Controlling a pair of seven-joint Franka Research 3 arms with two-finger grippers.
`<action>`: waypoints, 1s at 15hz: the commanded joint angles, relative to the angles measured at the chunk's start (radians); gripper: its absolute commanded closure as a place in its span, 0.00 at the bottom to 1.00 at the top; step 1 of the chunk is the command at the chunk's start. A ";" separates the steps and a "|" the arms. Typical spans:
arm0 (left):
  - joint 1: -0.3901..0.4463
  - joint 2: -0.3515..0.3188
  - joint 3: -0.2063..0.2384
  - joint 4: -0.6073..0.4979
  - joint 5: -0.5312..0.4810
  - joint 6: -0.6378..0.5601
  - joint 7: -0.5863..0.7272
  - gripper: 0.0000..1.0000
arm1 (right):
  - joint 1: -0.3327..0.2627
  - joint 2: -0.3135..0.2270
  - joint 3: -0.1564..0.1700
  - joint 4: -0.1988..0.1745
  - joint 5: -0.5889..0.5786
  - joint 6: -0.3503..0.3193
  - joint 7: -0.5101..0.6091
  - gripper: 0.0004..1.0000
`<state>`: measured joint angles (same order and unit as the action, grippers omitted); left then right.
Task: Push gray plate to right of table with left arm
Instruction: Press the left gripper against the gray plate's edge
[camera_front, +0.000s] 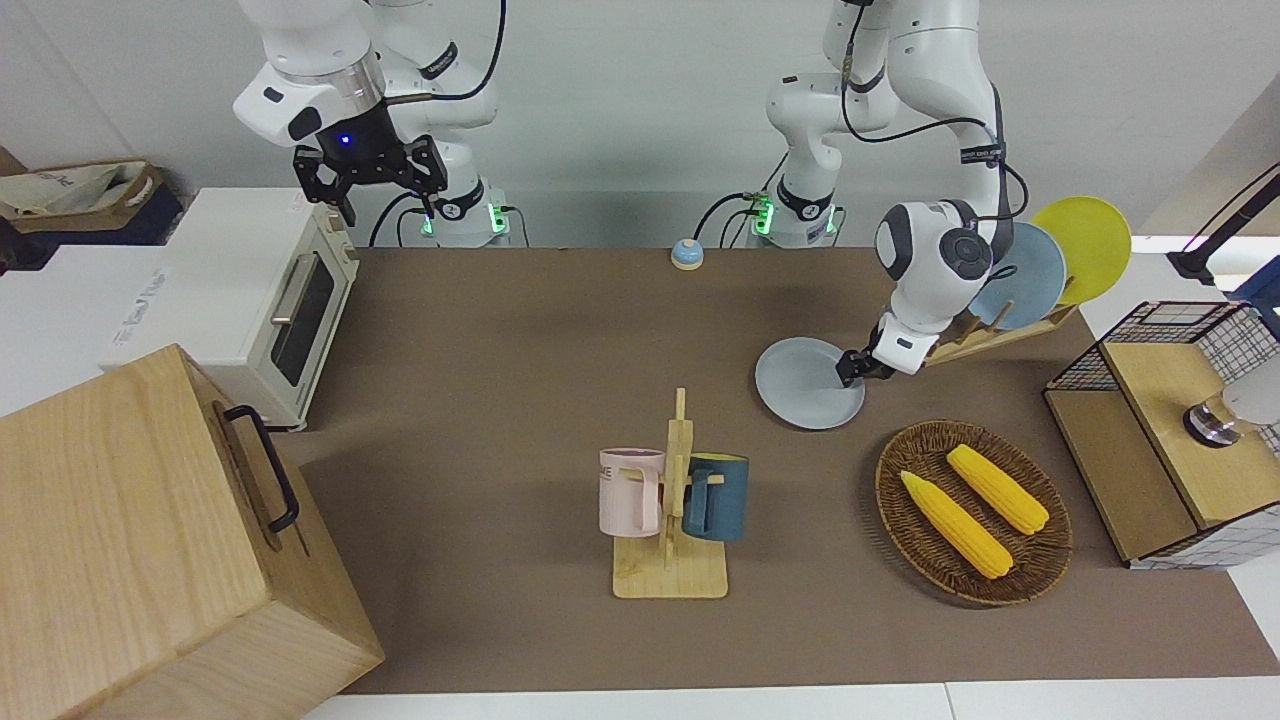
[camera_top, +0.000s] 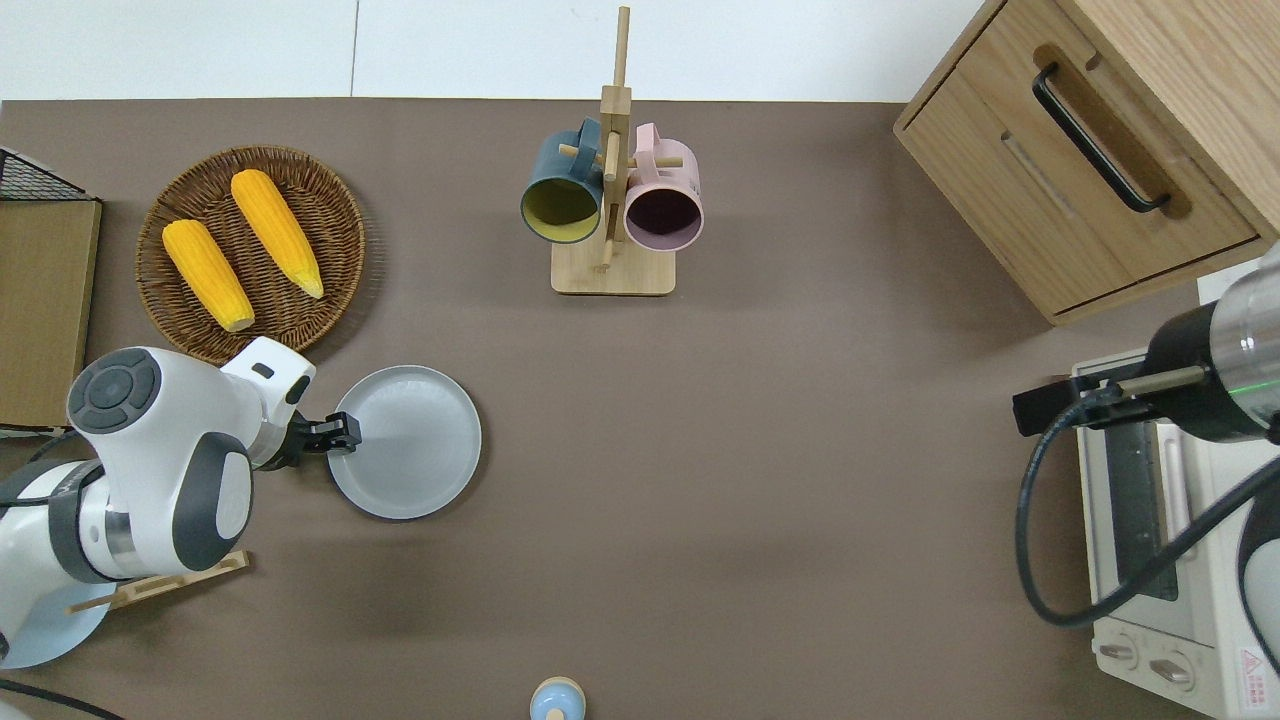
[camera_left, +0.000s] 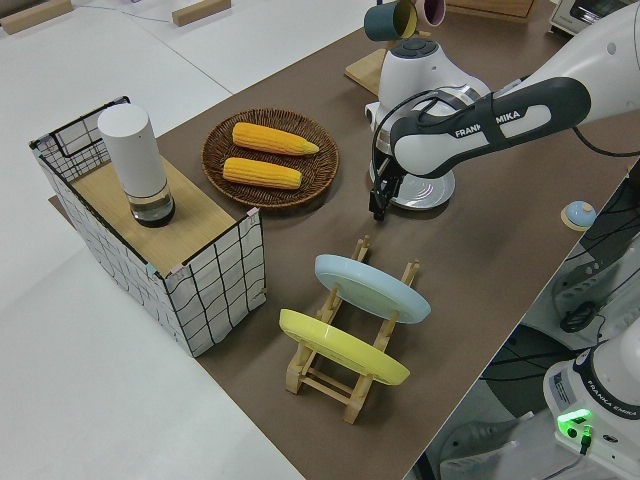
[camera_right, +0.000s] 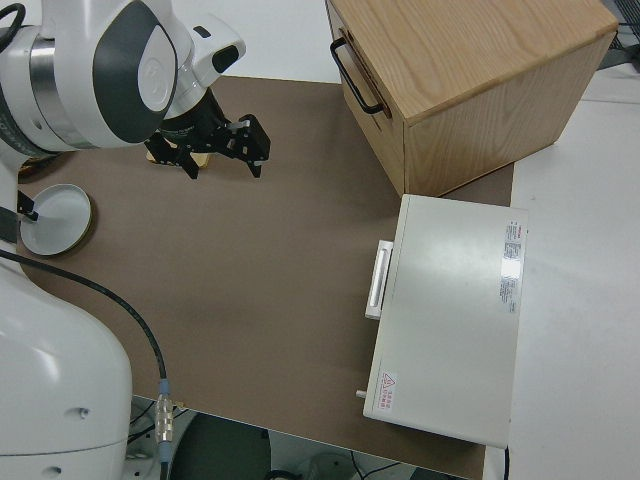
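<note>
Gray plate (camera_top: 410, 445) lies flat on the table (camera_top: 750, 450), face up, near the corn basket (camera_top: 200, 190) toward the left arm's end; being round, it has no long axis. It looks rigid, light and likely to slide easily (breakable if knocked off). Left gripper (camera_top: 345, 432) sits at its rim, the sensible push point; finger spread cannot be told. Right arm parked
</note>
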<state>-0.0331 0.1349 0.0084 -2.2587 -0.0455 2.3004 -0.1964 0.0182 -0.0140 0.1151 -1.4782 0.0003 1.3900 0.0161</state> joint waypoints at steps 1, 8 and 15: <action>-0.001 -0.014 0.002 -0.016 -0.016 0.016 -0.011 0.91 | -0.020 -0.003 0.017 0.009 0.006 -0.016 0.013 0.02; -0.001 -0.015 0.002 -0.013 -0.017 0.013 -0.012 1.00 | -0.020 -0.003 0.015 0.009 0.004 -0.016 0.013 0.02; -0.001 -0.014 0.002 -0.015 -0.017 0.022 -0.011 1.00 | -0.020 -0.003 0.015 0.009 0.004 -0.016 0.013 0.02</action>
<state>-0.0333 0.1155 0.0058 -2.2580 -0.0587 2.2980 -0.1988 0.0182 -0.0140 0.1151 -1.4783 0.0003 1.3900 0.0162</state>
